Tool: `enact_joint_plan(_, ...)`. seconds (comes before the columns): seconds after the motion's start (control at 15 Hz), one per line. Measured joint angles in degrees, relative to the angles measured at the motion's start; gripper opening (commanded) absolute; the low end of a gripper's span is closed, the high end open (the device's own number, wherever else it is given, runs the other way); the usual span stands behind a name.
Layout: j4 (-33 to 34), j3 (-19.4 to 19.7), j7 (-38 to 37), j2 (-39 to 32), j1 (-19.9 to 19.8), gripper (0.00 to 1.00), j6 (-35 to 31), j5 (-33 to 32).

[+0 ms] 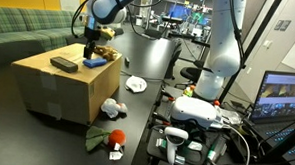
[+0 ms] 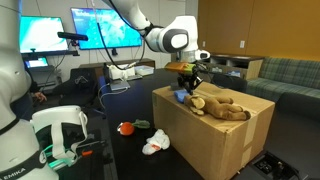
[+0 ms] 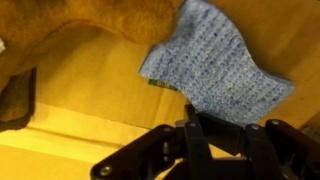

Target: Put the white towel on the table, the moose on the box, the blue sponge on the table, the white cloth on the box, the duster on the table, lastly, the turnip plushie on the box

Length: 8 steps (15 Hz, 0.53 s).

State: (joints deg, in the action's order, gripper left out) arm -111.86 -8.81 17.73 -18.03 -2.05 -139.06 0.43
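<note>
Closest to the wrist lens, the fingers [image 3: 190, 128] are showing at the bottom of the frame, pressed almost together; as far as I am seeing, they are pinching the near edge of the blue sponge [image 3: 215, 70]; the sponge is hanging low over the top of the cardboard box [image 3: 90, 115], just beside the brown moose [image 3: 100, 25]; in an exterior view the arm is reaching down over the box, which is standing at one edge of the dark counter [image 1: 151, 118]; a dark flat item, which I am taking for the duster [image 1: 63, 62], is lying on the box top apart from the moose; the white towel [image 1: 111, 108] is lying on the counter at the foot of the box; the white cloth [image 1: 135, 84] is sitting toward the far edge; the turnip plushie [image 1: 110, 139] is resting toward the near edge.
</note>
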Motion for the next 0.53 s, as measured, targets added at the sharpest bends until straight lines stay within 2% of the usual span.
enact_joint_plan(0.53,-9.8,0.9,-2.6,7.8,0.5,0.01,2.6,2.1)
